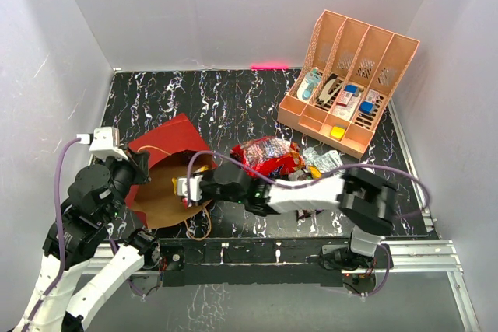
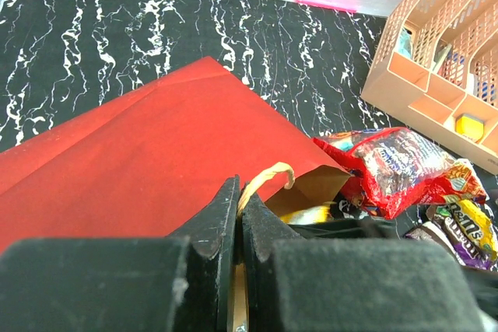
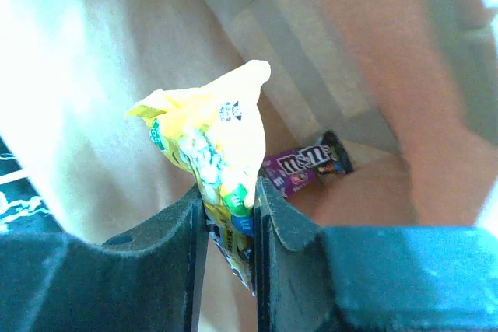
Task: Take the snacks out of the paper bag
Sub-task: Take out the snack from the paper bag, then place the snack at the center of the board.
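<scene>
The red paper bag point(image 1: 167, 141) lies on its side, brown mouth facing the near right. My left gripper point(image 1: 142, 166) is shut on the bag's tan cord handle point(image 2: 268, 176); the jaws point(image 2: 240, 192) pinch the cord. My right gripper point(image 1: 183, 190) reaches into the bag's mouth. In the right wrist view it point(image 3: 229, 192) is shut on a yellow candy packet point(image 3: 214, 141) inside the brown interior point(image 3: 93, 114). A purple candy packet point(image 3: 303, 165) lies on the bag's floor behind it. The large red crinkly packet point(image 1: 268, 157) lies outside, right of the bag.
Small silvery and coloured packets point(image 1: 323, 162) lie beside the red packet, also in the left wrist view point(image 2: 463, 219). The peach slotted organizer point(image 1: 350, 75) stands at the back right. White walls enclose the dark marbled table point(image 1: 226, 99); a metal rail point(image 1: 420, 250) runs along the near edge.
</scene>
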`<control>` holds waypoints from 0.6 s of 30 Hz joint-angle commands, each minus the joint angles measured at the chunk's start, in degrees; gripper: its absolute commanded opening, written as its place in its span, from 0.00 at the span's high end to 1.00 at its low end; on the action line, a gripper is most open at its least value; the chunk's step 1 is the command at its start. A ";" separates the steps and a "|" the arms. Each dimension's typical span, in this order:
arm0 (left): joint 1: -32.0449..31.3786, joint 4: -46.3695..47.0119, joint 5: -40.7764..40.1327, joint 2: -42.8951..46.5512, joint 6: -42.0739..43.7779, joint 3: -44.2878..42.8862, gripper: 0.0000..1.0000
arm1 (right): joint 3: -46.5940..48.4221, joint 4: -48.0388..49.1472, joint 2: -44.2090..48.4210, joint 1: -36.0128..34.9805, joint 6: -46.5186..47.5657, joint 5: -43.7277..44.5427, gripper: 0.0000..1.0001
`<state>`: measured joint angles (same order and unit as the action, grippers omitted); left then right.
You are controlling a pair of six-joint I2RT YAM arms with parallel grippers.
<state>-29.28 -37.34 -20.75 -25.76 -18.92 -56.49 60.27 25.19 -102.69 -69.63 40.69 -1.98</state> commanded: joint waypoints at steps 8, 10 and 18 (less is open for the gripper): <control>-0.25 1.72 -1.68 -1.73 -0.87 -0.56 1.00 | -5.80 -30.27 33.13 -1.01 -30.78 8.59 0.84; -0.23 1.90 -1.66 -1.94 -1.10 -0.47 1.00 | -4.99 -36.89 36.80 -1.02 -36.65 13.86 0.84; -0.22 1.76 -1.29 -2.89 -2.47 -1.06 1.00 | -1.21 -66.33 49.21 -1.04 -65.10 38.48 0.84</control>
<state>-29.28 -36.84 -21.65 -27.83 -20.40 -56.49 55.02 -22.61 -58.57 -70.54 -4.27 20.78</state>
